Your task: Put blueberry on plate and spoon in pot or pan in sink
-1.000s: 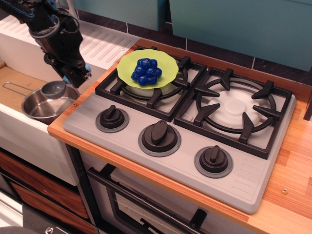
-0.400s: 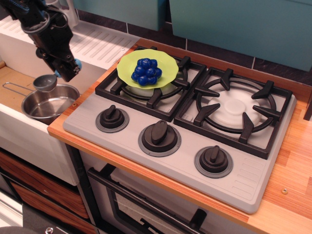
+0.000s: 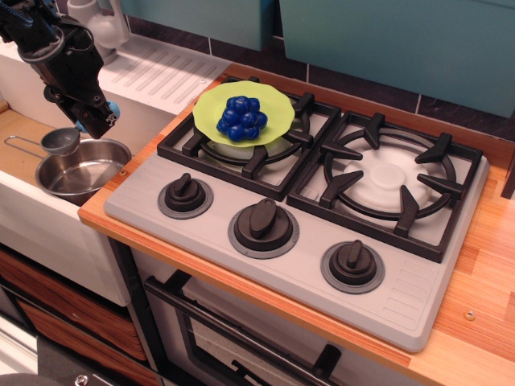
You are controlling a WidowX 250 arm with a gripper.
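The blueberry [image 3: 241, 117] lies on the lime plate [image 3: 278, 108], which rests on the stove's rear left burner. The shiny pan [image 3: 80, 170] sits in the sink [image 3: 20, 141] with its wire handle pointing left. My gripper [image 3: 90, 121] is above the pan's far rim, shut on the light-blue handle of the spoon [image 3: 61, 141]. The spoon's grey bowl hangs over the pan's left edge, a little above it.
A grey stove [image 3: 306, 225] with two black burner grates and three knobs fills the middle. A ribbed white drainboard [image 3: 161, 72] and a faucet [image 3: 96, 24] stand behind the sink. A wooden counter [image 3: 483, 265] runs along the right.
My gripper has moved left and slightly up with the spoon. The spoon's bowl went from over the pan's middle to its left edge.
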